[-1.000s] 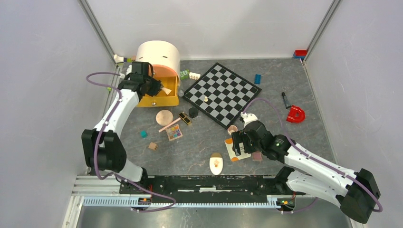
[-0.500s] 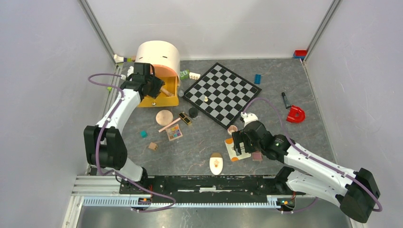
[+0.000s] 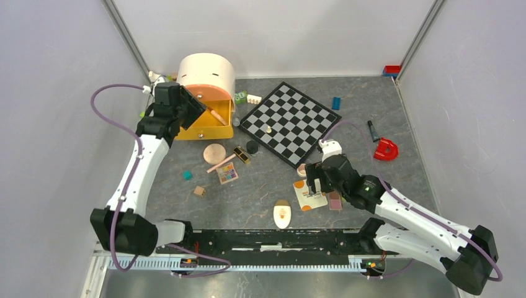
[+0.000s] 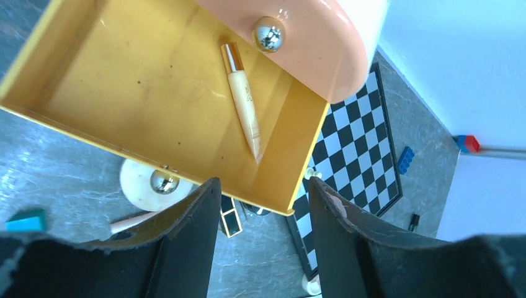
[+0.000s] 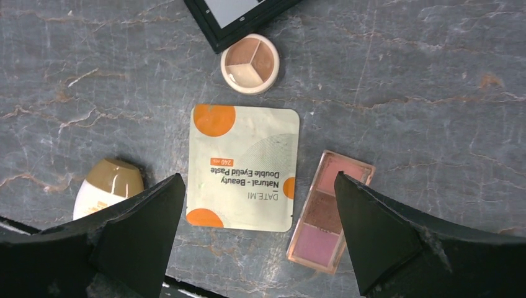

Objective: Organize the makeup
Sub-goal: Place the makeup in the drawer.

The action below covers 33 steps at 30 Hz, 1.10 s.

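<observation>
Change: left gripper [image 4: 263,186] has let go and backed off; its jaws stand apart, empty.
Tube: cream tube [image 4: 243,99] lies loose in the yellow drawer [image 4: 93,74], just ahead of the fingers.
Right gripper [image 5: 259,179]: wide, empty, sachet [image 5: 242,167] directly beneath.
Meaning: one item stowed; sachet likely next.

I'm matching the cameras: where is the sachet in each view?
Top external: sachet at lower centre-right.
Left wrist: not in it.
Right wrist: sachet at the centre.
Shared landmark: chessboard, centre in top external, right side in left wrist, top edge in right wrist.
</observation>
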Available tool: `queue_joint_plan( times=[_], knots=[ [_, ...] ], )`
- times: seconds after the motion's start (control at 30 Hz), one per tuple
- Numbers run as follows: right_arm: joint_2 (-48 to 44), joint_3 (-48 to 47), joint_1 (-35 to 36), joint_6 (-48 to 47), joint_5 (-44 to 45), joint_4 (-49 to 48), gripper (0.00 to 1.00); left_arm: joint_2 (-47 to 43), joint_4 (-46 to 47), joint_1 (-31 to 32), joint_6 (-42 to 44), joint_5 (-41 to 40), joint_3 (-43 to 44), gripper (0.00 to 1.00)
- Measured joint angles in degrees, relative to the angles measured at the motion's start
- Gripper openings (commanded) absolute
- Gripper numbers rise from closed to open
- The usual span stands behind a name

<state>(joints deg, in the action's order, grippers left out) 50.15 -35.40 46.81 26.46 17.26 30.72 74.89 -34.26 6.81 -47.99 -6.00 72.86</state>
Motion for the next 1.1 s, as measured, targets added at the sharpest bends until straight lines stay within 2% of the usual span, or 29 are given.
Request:
queue_joint_plan(
  times=[0.23, 0.5, 0.8, 0.9, 1.1],
  knots=[
    [0.11, 1.97, 0.00, -0.85, 3.85, -4.92, 0.98, -4.13, -0.74, 0.00, 9.49, 0.76, -1.81, 0.66],
    [-1.03, 6.69, 0.00, -3.02, 10.54, -12.70, 0.98, -5.60, -1.07, 0.00, 18.10, 6.64, -8.61, 0.69],
    [-4.33, 7.91, -0.44, -4.72, 17.64, -18.86, 0.98, -19.41, 0.70, 0.00, 22.86, 12.61, -12.44, 0.71],
    [-4.28, 8.28, -2.84, -6.47, 19.54, -20.87, 0.98, -24.20, 0.70, 0.00, 22.91, 15.37, -15.13, 0.71],
    [-5.92, 15.50, -13.81, -14.69, 20.26, -32.83, 0.98, -28.68, -1.03, 0.02, 22.99, 20.24, -21.81, 0.69]
  ],
)
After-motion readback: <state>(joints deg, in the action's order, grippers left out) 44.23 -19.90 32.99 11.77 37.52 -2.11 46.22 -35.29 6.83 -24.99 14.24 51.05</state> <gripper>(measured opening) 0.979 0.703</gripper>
